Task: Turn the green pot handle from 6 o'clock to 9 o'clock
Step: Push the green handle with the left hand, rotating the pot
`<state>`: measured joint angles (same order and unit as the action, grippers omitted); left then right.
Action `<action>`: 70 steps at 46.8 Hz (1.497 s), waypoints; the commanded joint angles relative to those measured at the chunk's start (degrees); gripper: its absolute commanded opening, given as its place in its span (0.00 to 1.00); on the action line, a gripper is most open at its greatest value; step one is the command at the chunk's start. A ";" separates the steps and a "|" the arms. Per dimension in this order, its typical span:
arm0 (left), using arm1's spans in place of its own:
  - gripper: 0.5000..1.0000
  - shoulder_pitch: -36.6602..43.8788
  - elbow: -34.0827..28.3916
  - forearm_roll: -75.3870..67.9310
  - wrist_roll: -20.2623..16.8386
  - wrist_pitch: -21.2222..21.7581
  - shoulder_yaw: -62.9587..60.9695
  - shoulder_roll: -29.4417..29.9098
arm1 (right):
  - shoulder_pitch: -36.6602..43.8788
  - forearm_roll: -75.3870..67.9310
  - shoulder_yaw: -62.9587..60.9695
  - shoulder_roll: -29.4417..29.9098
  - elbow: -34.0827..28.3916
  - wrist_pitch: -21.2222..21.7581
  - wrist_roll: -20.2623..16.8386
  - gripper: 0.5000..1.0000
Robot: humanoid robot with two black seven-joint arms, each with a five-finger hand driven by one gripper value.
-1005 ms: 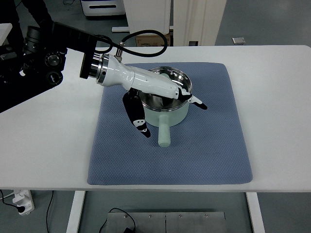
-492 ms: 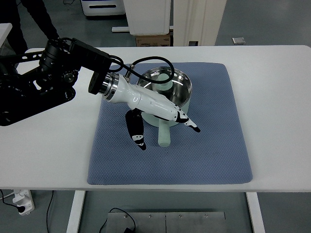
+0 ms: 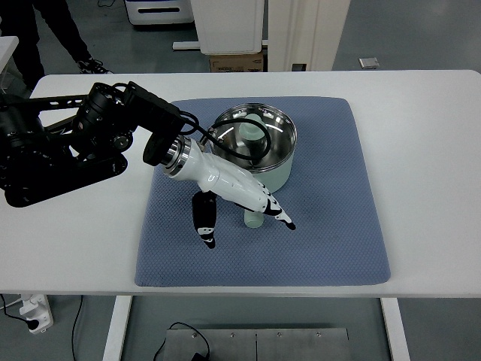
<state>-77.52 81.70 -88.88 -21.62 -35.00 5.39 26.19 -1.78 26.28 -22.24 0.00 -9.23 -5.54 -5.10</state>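
A pale green pot (image 3: 259,143) with a steel rim stands on the blue mat (image 3: 331,218). Its handle (image 3: 253,218) points toward the near edge, at about 6 o'clock. My left hand (image 3: 244,218) is white with black fingertips. It reaches in from the left and lies over the handle's middle. The fingers (image 3: 279,214) are spread past the handle's right side and the thumb (image 3: 203,222) hangs to the handle's left. The hand holds nothing. The right arm is out of view.
The mat lies on a white table (image 3: 421,135). My black left arm (image 3: 68,143) covers the table's left part. A person's legs (image 3: 52,22) stand beyond the table's far left corner. A cardboard box (image 3: 237,60) sits behind the table.
My left hand has moved from over the pot's rim toward the near edge, down along the handle, now over its middle. The pot and handle have not turned.
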 commanded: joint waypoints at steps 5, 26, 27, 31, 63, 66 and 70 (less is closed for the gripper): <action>1.00 -0.09 -0.49 -2.61 0.00 0.00 -1.96 -1.06 | 0.02 0.00 0.00 0.00 0.00 0.00 0.00 1.00; 1.00 -0.26 -1.19 -5.07 0.62 0.00 -3.28 -1.85 | 0.02 0.00 0.00 0.00 0.00 0.00 0.00 1.00; 1.00 -0.35 -1.20 -5.16 0.62 0.00 -3.45 -1.85 | 0.02 0.00 0.00 0.00 0.00 0.00 0.00 1.00; 1.00 -0.79 -1.20 -5.42 0.62 0.00 -4.33 -1.85 | 0.02 0.00 0.00 0.00 0.00 0.00 0.00 1.00; 1.00 -4.75 -1.11 -7.18 0.97 0.00 -9.16 0.52 | 0.02 0.00 0.00 0.00 0.00 0.00 0.00 1.00; 1.00 -4.75 -1.11 -7.71 0.97 0.00 -10.31 0.61 | -0.06 0.00 0.00 0.00 0.00 0.00 0.00 1.00; 1.00 -4.75 -1.02 -8.32 0.97 0.00 -10.84 0.61 | 0.02 0.00 0.00 0.00 0.00 0.00 0.00 1.00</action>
<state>-82.28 80.63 -96.92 -20.65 -35.00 -5.15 26.82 -1.77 26.28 -22.24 0.00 -9.23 -5.54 -5.10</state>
